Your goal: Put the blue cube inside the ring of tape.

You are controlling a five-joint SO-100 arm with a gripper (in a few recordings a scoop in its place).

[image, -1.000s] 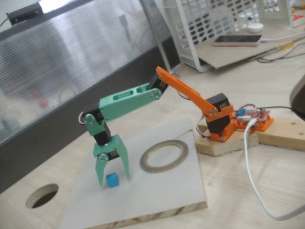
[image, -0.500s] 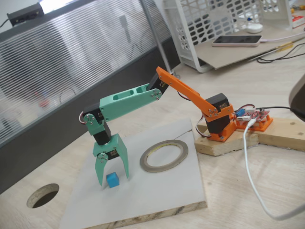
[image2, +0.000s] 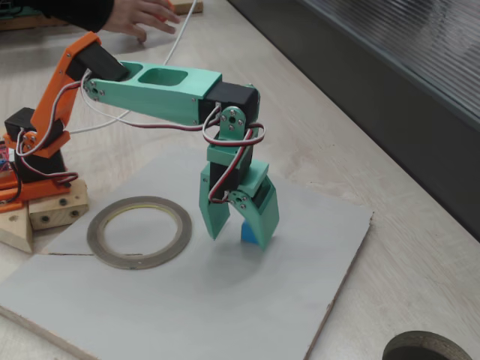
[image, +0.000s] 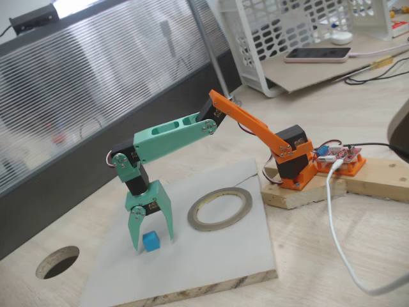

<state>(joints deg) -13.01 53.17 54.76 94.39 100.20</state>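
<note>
The blue cube (image: 151, 241) (image2: 247, 232) rests on a grey board (image: 211, 262) (image2: 187, 300). My green gripper (image: 152, 241) (image2: 240, 238) points straight down over it and is open, with one finger on each side of the cube and the tips close to the board. I cannot tell whether the fingers touch the cube. The ring of tape (image: 246, 199) (image2: 139, 261) lies flat on the same board, between the cube and the orange arm base (image: 295, 167), with nothing inside it.
A round hole (image: 57, 261) (image2: 424, 349) is cut into the wooden tabletop beside the board. The base stands on a wooden block (image: 300, 192), and a white cable (image: 339, 236) runs past it. A white basket (image: 287, 32) and a phone (image: 317, 54) sit at the back. A person's hand (image2: 139, 19) shows at the top edge.
</note>
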